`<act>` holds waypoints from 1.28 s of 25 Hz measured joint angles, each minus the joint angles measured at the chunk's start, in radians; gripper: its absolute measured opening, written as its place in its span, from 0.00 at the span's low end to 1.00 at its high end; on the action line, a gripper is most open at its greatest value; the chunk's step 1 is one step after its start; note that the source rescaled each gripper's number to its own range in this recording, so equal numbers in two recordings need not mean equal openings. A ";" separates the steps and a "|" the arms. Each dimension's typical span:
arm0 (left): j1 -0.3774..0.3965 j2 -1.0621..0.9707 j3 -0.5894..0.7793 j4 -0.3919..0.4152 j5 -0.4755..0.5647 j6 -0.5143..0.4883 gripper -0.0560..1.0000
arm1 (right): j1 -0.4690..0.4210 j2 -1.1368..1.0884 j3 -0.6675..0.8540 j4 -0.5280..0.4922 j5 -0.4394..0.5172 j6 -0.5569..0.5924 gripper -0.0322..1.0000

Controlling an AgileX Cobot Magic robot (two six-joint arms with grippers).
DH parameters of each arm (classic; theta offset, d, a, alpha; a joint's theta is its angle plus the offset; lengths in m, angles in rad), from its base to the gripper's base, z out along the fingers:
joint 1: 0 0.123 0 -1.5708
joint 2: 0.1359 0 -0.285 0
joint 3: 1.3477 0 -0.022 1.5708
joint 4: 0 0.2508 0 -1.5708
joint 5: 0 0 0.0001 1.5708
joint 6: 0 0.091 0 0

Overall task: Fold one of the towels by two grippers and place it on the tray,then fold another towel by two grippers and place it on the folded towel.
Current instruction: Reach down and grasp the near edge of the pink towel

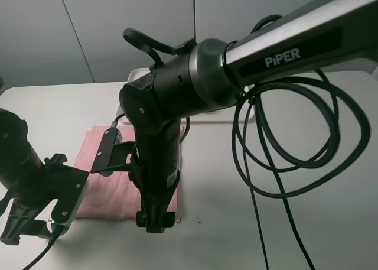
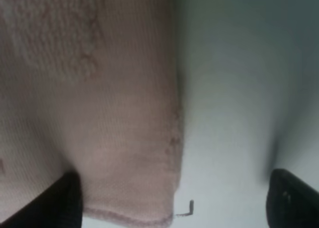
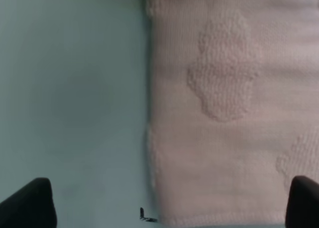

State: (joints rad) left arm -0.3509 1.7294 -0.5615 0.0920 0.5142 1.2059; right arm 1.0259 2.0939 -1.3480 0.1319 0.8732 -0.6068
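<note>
A pink towel (image 1: 106, 187) lies flat on the white bench (image 1: 336, 223), at about 8 o'clock from the middle of the high view. The rim of a white tray (image 1: 134, 75) shows at the towel's 12 o'clock. It is mostly hidden behind my right arm (image 1: 195, 81), which reaches across the middle. My right jaws point straight down at the towel's 5 o'clock corner, and my left jaws hang at its 7 o'clock corner.

In the left wrist view my jaws are spread wide. One dark fingertip (image 2: 62, 200) sits over the towel's edge and the other over bare bench. The towel corner and a small black mark (image 2: 187, 209) lie between them.

In the right wrist view my jaws are likewise spread, one fingertip (image 3: 27, 203) over bench and the other over towel, pinching nothing. I cannot tell whether either touches the cloth.
</note>
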 joint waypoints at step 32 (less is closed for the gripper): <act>0.000 0.004 0.000 -0.002 -0.006 0.008 0.96 | -0.002 0.073 0.054 -0.070 -0.111 0.045 0.21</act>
State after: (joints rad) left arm -0.3509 1.7333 -0.5615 0.0904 0.5082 1.2143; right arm 1.0241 2.1665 -1.2945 0.0622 0.7621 -0.5613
